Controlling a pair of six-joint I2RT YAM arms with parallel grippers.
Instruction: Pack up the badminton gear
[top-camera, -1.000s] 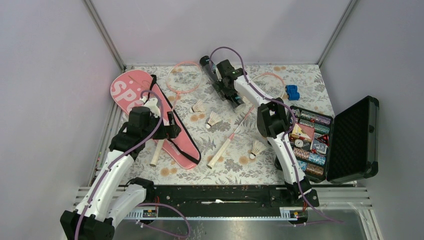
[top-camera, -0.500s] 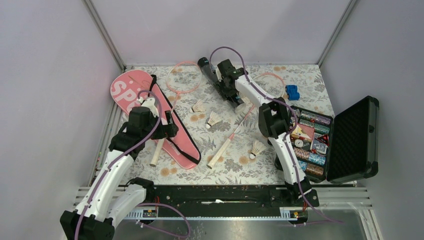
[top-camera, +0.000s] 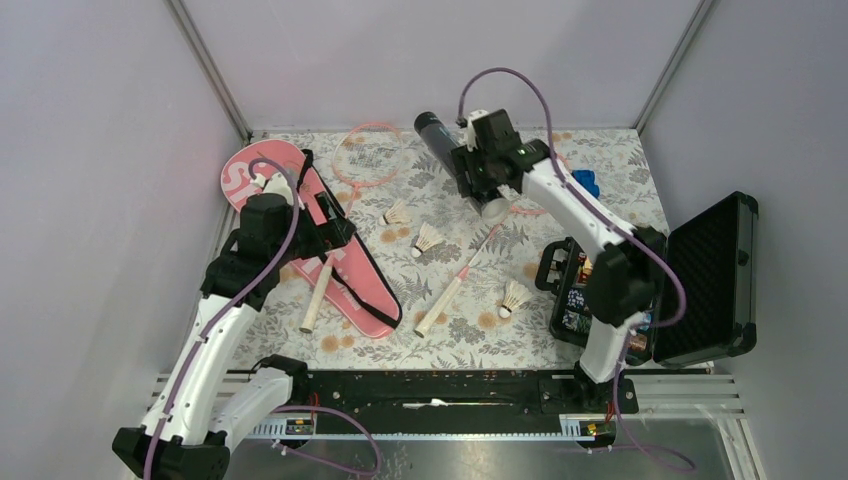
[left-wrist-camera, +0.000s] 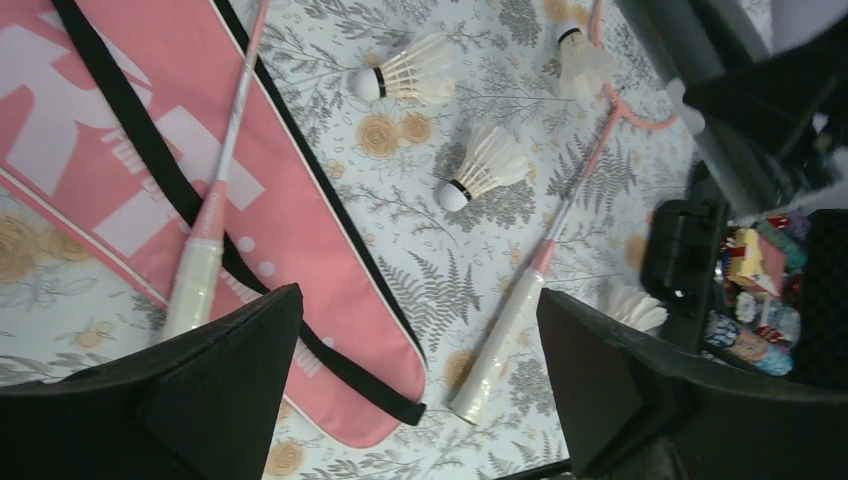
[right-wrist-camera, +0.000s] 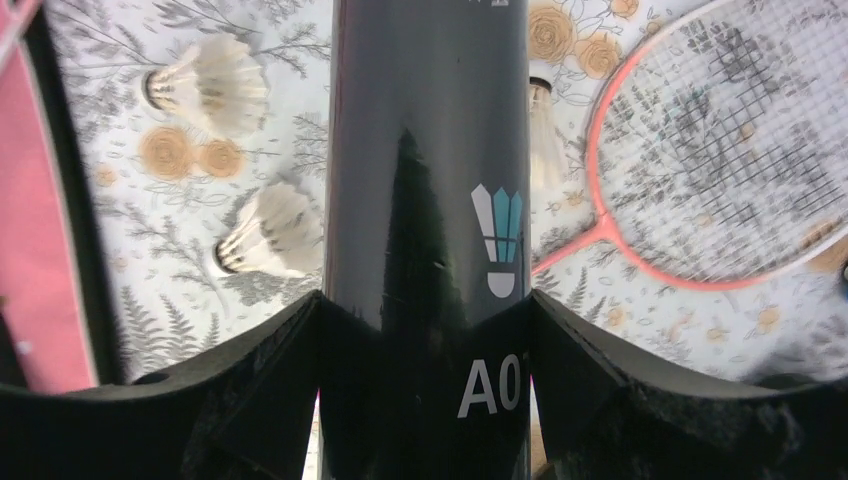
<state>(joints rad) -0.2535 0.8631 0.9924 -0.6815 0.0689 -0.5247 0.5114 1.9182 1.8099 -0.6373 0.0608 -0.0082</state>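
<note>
My right gripper (top-camera: 478, 170) is shut on the black tube with teal print (top-camera: 438, 135), held tilted above the cloth at the back; the wrist view shows both fingers pressed on the tube (right-wrist-camera: 430, 150). My left gripper (top-camera: 335, 235) hangs open and empty over the long pink bag (top-camera: 350, 280), jaws wide (left-wrist-camera: 418, 300). One pink racket lies on the bag (left-wrist-camera: 110, 170), cream handle (left-wrist-camera: 195, 275) near my left finger. The other racket's handle (top-camera: 440, 300) lies mid-table, its head (right-wrist-camera: 720, 150) to the right of the tube, beneath my right arm. Several white shuttlecocks (top-camera: 428, 240) lie scattered between them.
An open black case (top-camera: 705, 280) of patterned rolls stands at the right, under my right arm's elbow. A small blue toy (top-camera: 588, 183) sits at the back right. Grey walls close in the left, back and right sides of the flowered cloth (top-camera: 470, 335).
My right arm has raised the tube off the cloth and swung to the right, its elbow now over the case. My left gripper has shifted slightly back along the bag.
</note>
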